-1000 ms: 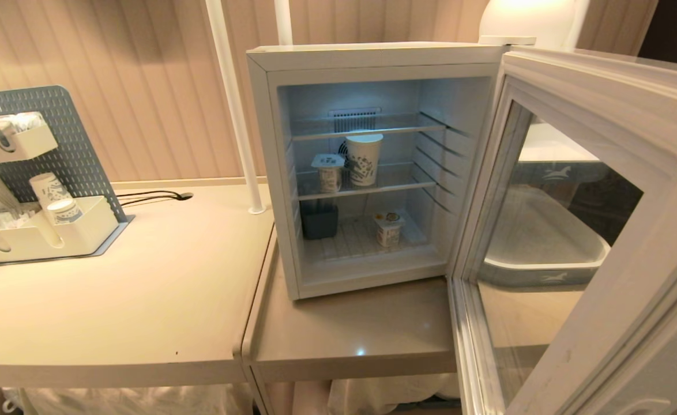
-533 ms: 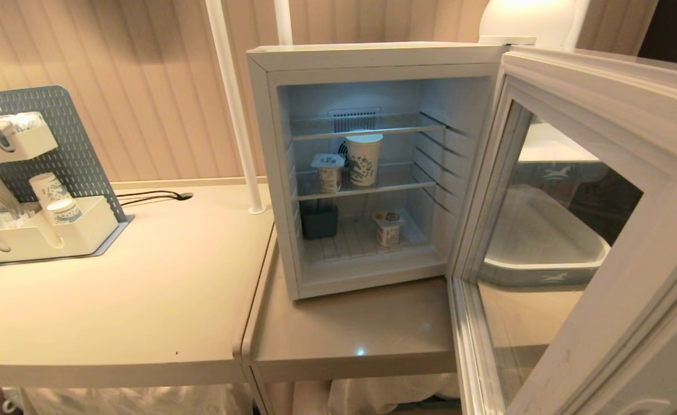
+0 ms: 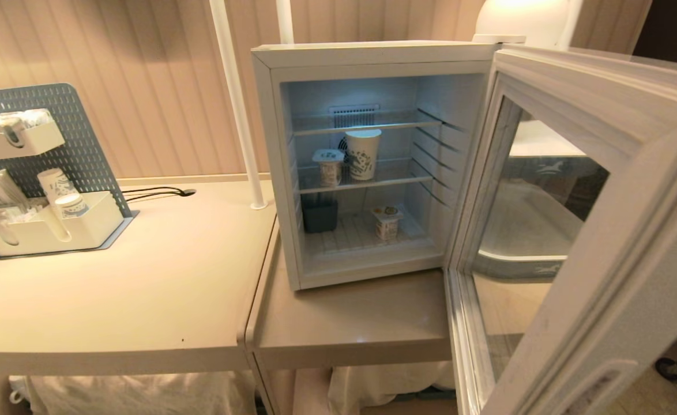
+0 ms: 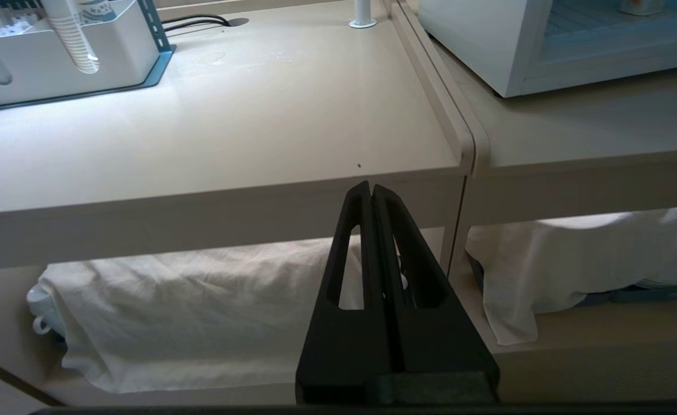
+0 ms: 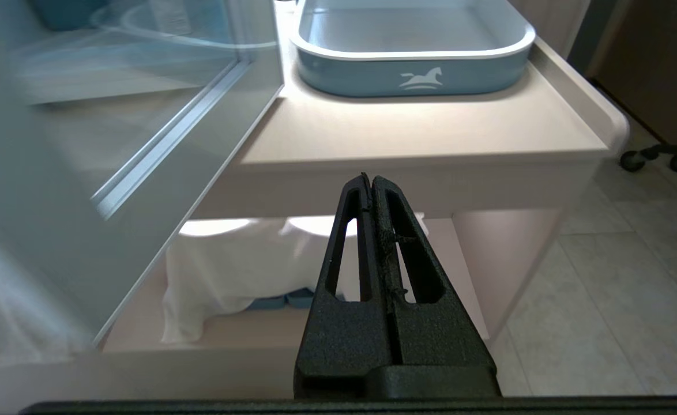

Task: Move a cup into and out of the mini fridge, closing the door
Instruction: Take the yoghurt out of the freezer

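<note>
Mini fridge on bench, interior lit. Door swung wide open to right, glass toward camera. Cup upright on middle clear shelf, small lidded tub just left of it. Lower level: dark container at left, another tub at right. Left gripper low before bench's near edge, jaws pressed together, holding nothing. Right gripper likewise (empty), near open door, blue tray on bench beyond.
</note>
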`<state>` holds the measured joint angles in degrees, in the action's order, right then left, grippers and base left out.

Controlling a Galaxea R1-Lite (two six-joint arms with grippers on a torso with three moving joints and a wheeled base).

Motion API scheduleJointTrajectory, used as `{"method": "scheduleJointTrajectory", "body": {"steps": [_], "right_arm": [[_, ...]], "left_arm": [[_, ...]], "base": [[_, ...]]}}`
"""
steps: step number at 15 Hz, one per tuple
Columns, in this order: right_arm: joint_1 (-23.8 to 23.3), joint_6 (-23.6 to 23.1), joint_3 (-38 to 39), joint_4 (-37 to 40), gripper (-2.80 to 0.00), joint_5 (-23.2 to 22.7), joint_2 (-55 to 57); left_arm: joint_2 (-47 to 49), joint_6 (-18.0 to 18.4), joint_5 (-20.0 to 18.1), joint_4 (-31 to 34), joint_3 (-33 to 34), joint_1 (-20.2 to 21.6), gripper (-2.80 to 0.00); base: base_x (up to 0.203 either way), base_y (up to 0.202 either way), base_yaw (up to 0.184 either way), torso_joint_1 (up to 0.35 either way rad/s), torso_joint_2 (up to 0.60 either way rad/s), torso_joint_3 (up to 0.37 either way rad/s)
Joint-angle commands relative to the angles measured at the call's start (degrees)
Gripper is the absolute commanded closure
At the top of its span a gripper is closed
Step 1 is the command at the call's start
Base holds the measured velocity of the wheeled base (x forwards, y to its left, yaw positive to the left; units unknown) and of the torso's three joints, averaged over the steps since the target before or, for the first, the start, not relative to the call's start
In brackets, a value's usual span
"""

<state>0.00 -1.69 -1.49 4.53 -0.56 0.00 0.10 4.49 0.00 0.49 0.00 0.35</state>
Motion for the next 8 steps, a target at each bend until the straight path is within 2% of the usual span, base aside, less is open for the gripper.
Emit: {"method": "scheduleJointTrajectory", "body": {"steps": [1,6,8], "right_arm": [[0.0,0.0,0.0,0.0,0.0,-0.1,0.1],[0.0,0.0,0.0,-0.1,0.0,0.0,0.1],[0.0,0.0,0.0,-0.1,0.0,0.0,0.1]], "left_arm": [[0.0,-0.1,-0.1,0.1,0.0,0.0,0.0],[0.0,-0.4,-0.2,0.1,0.1,0.0,0.0],[0.0,-0.4,-0.2,0.1,0.0,0.0,0.0]], "base": [[-0.194,0.0,0.002,0.003,-0.01,0.007],[-0.191,0.0,0.001,0.002,0.0,0.001],[-0.1,0.0,0.001,0.0,0.0,0.002]]}}
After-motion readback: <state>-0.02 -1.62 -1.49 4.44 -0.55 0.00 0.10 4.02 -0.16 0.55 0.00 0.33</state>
